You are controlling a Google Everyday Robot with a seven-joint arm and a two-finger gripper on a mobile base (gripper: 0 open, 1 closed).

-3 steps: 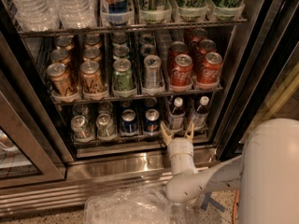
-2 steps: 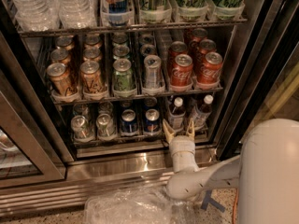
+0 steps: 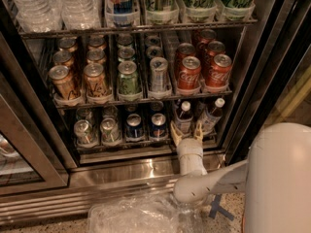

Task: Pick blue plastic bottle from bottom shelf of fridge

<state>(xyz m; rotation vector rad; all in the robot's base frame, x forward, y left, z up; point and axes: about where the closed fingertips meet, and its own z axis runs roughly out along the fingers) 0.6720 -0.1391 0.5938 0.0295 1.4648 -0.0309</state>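
Observation:
The fridge [image 3: 146,166] stands open, its steel frame below the racks. On the bottom shelf [image 3: 124,151], two small white-capped bottles stand at the right. The left one is the blue plastic bottle [image 3: 183,118], with dark drink and a blue-and-white label. A second like it [image 3: 212,114] stands further right. My gripper [image 3: 187,133] is at the shelf's front edge, directly in front of the left bottle. It is open, with its tan fingertips [image 3: 176,136] spread on either side of the bottle's lower body. It holds nothing.
Silver and blue-topped cans [image 3: 134,125] fill the bottom shelf's left lanes. The rack above holds gold, green, silver and red cola cans [image 3: 188,74]. Large water bottles [image 3: 53,6] stand on top. My white arm [image 3: 282,178] is at lower right. Crumpled clear plastic [image 3: 141,215] lies on the floor.
My gripper has edged slightly right and in toward the left bottle. The right bottle has tilted to the right; the left bottle and the cans have not moved.

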